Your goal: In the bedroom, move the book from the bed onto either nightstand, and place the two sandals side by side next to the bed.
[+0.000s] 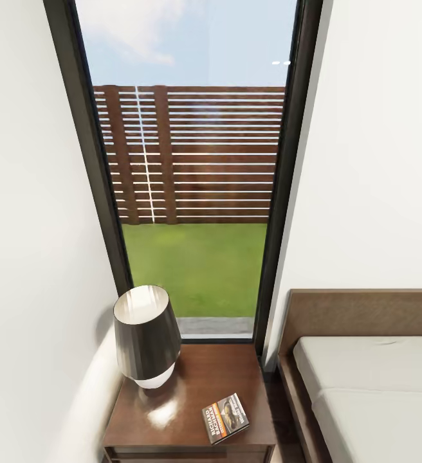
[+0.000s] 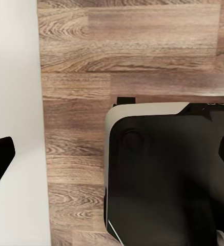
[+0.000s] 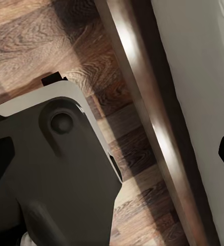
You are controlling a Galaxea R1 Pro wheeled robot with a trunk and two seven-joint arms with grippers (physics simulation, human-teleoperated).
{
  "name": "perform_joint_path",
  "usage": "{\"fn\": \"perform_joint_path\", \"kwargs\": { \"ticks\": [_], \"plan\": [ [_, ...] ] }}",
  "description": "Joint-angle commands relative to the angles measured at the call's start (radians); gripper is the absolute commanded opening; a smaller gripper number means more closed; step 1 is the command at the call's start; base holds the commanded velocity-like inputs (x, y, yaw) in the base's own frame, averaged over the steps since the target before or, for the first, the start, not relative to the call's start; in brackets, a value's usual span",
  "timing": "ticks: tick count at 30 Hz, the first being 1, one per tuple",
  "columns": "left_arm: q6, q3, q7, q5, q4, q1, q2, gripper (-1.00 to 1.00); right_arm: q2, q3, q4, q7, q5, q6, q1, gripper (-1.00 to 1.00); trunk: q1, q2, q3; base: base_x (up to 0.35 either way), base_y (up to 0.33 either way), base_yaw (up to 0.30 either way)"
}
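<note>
So the big stuff first: the bedroom wall [image 1: 24, 193] is white on both sides of a tall dark-framed window [image 1: 192, 193] looking out on grass and a slatted fence. Off to the right sits the bed [image 1: 372, 386], pale mattress on a dark brown frame with the headboard against the far wall. Left of it, with a narrow strip of floor between, is the nightstand [image 1: 198, 386], glossy dark wood. A lamp [image 1: 146, 334] with a dark shade stands on its far-left part, well apart from the book [image 1: 225, 418], which lies flat on the near-right part of the top, close to the front edge but fully on it. So the book half of the task looks done to me.

Both wrist cams point down at the wood-plank floor [image 2: 91, 51] and the robot's base [image 2: 163, 174]; the right one also catches the bed frame's edge [image 3: 142, 102]. I can't tell if either pincer is spread or pressed together, just dark slivers at the picture edges.

Risks from here: no sandals anywhere in sight, so the robot has to turn and go hunting. The base is close to the bed frame and nightstand, so a sloppy pivot could bump the stand and slide the book off that near edge, or wobble the lamp.
</note>
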Motion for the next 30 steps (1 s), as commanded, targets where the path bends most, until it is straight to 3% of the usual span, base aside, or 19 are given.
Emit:
{"fn": "perform_joint_path", "kwargs": {
  "ticks": [1,21,30],
  "plan": [
    [-0.003,0.009,0.000,-0.011,0.000,-0.001,-0.001,1.00,0.000,-0.002,0.001,-0.003,0.002,0.003,-0.001,1.00,0.001,-0.002,-0.002,0.000,0.000,0.000],
    [-0.003,0.009,0.000,-0.011,0.000,-0.001,0.000,1.00,0.007,-0.003,0.000,-0.003,-0.007,0.003,-0.001,1.00,0.001,-0.002,-0.002,0.000,0.000,0.000],
    [-0.003,0.009,0.000,-0.011,0.000,-0.001,0.000,1.00,-0.003,-0.005,0.015,-0.003,-0.006,0.003,0.004,1.00,0.001,-0.002,-0.002,0.000,0.000,0.000]
  ]
}}
